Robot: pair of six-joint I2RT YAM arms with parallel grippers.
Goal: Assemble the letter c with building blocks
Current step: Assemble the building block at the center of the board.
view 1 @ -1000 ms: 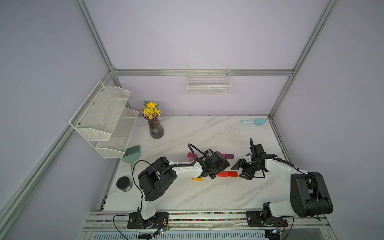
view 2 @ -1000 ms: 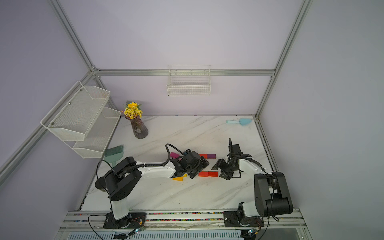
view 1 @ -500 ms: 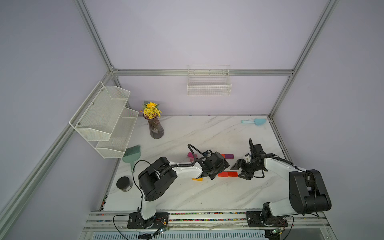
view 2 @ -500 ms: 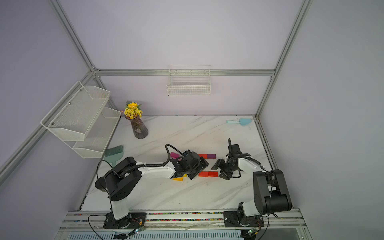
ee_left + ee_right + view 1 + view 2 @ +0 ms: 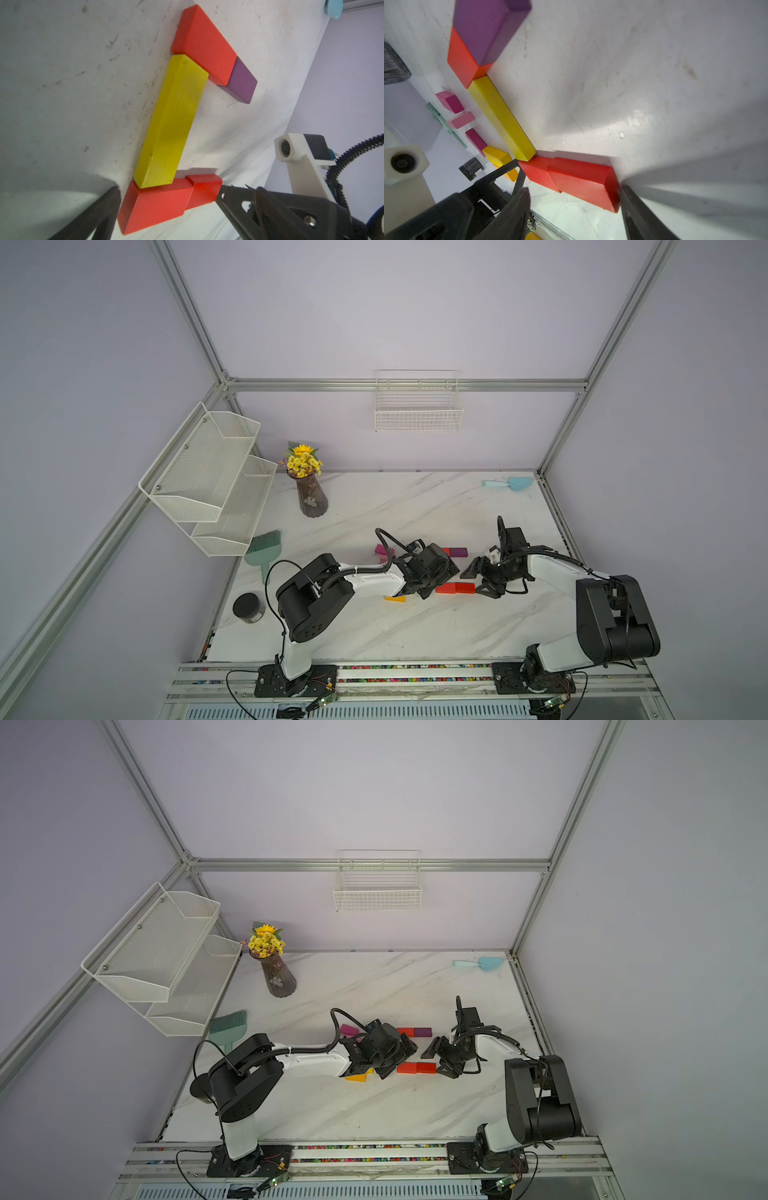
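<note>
Nothing has shifted: left hand point(image 5: 440, 584) and right hand point(image 5: 469, 584), both spread, bracket 2 red blocks point(image 5: 455, 588) at the end of the yellow block point(image 5: 170, 122); bare table point(image 5: 415, 635) beside it.

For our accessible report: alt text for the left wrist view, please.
Blocks form a C: a long yellow block as spine, a red block and purple block as one arm, two red blocks as the other. The right pincer's fingertip sits at its end.

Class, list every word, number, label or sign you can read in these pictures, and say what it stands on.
None can be read.
Black jar: pale label, marks too small and blurred.
Building blocks: plain painted faces, no print.
Vase: a pale flower motif, no letters.
</note>
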